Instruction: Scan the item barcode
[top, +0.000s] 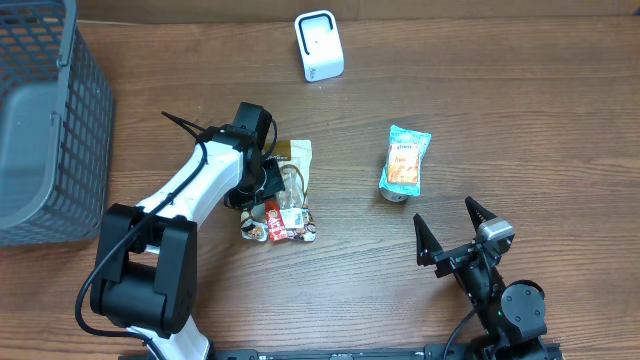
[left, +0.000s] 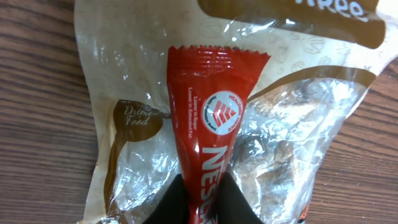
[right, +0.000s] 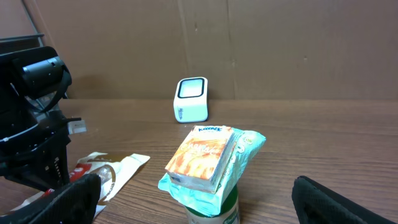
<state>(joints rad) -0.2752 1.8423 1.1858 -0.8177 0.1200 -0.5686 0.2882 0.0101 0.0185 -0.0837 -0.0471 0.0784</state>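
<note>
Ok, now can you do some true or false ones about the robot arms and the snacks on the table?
1. The left gripper is pinching the red packet. True.
2. The right gripper is holding the teal snack bag. False: it is open and empty, and the bag sits apart from it.
3. The white scanner stands at the far side of the table, away from both grippers. True.
4. The red packet is inside the grey basket. False: it lies on a clear bag on the table, outside the basket.
</note>
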